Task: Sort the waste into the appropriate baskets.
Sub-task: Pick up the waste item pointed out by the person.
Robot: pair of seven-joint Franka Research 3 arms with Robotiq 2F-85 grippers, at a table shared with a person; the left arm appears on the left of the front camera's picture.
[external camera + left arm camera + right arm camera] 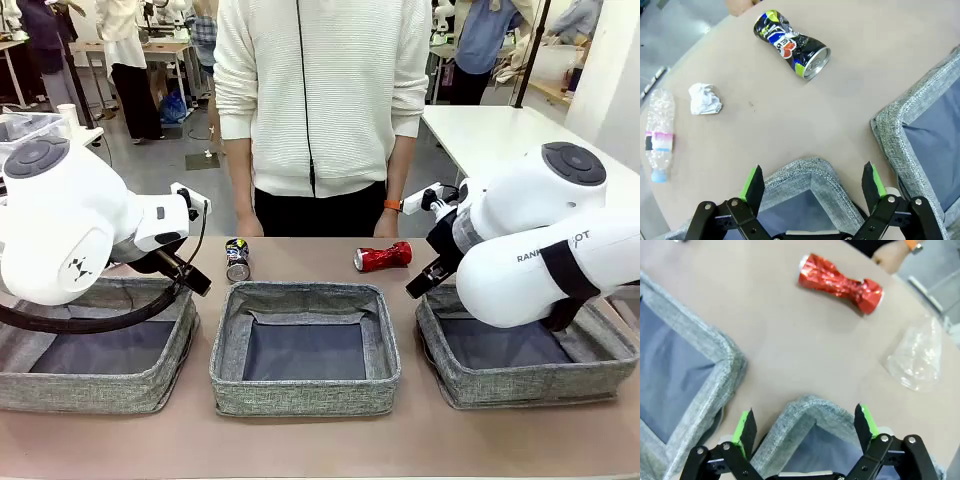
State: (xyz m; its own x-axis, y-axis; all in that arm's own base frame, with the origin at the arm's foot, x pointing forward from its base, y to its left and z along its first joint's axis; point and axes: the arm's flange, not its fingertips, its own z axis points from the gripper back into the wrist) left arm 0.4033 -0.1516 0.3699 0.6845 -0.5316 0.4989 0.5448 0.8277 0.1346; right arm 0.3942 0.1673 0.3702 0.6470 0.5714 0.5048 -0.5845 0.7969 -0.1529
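Three grey woven baskets stand in a row: left, middle, right. A dark printed can and a crushed red can lie on the table behind them. My left gripper hangs open and empty over the left basket's far corner. Beyond it lie the dark can, a white paper wad and a pink-labelled, blue-capped bottle. My right gripper hangs open and empty over the right basket's corner, facing the red can and a crumpled clear bottle.
A person in a white top stands at the far edge, hands resting near the table. One hand with an orange wristband is close to the red can. The middle basket's rim lies beside my left gripper.
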